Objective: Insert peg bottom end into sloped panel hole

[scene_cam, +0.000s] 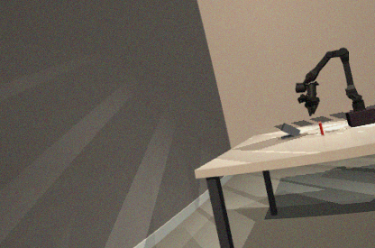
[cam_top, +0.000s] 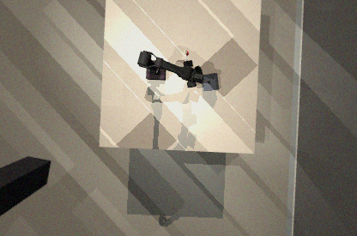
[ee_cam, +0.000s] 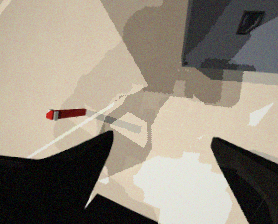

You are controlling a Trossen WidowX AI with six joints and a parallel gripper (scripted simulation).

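The jaws (scene_cam: 311, 114) hang above the surface (cam_top: 129, 14) (scene_cam: 270, 156), spread nearly fully and holding nothing, presumably to admit the red peg (cam_top: 187, 53) (scene_cam: 321, 128) (ee_cam: 70, 114), which stands upright apart from the sloped panel (cam_top: 211, 81) (scene_cam: 290, 129) (ee_cam: 225, 45), likely leaving room around it for a grasp.

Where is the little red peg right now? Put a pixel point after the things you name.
In the wrist view, the red peg (cam_top: 187, 53) (scene_cam: 321, 129) (ee_cam: 72, 113) stands on the table at the left, across from the sloped panel (cam_top: 211, 81) (scene_cam: 290, 129) (ee_cam: 220, 47).
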